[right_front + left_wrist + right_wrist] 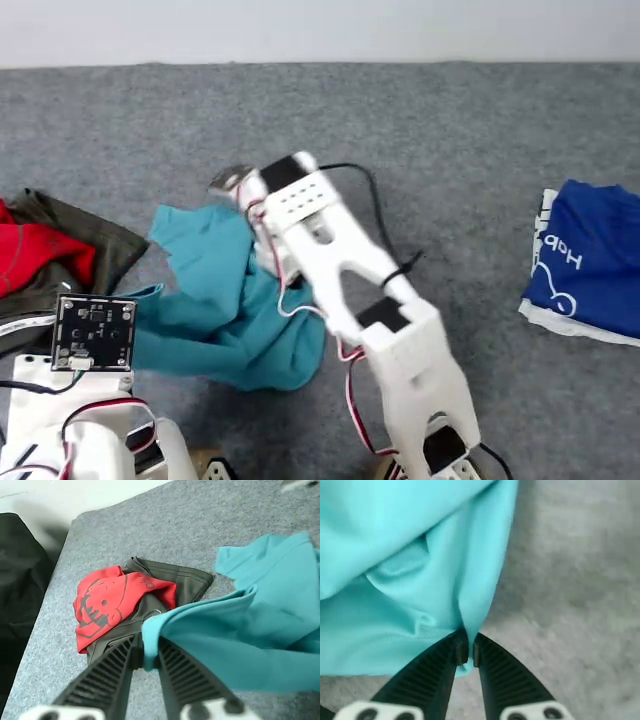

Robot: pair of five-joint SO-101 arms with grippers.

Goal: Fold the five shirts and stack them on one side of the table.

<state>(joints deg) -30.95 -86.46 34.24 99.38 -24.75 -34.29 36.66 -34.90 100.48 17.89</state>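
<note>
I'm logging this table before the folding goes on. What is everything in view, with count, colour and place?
teal shirt: one, teal, crumpled mid-table, held by both grippers
red shirt: one, red with dark print, on the dark shirt at the table's left edge
dark shirt: one, dark olive, under the red shirt
blue shirt: one, blue with white print, folded, at the right edge
table: one, grey carpet-like top
black object: one, black, off the table's edge near the red shirt; cannot tell what it is
left arm: one, white, near left corner
right arm: one, white, over the table's middle
left gripper: one, black fingers, shut on the teal shirt's edge
right gripper: one, black fingers, shut on a teal fold
</note>
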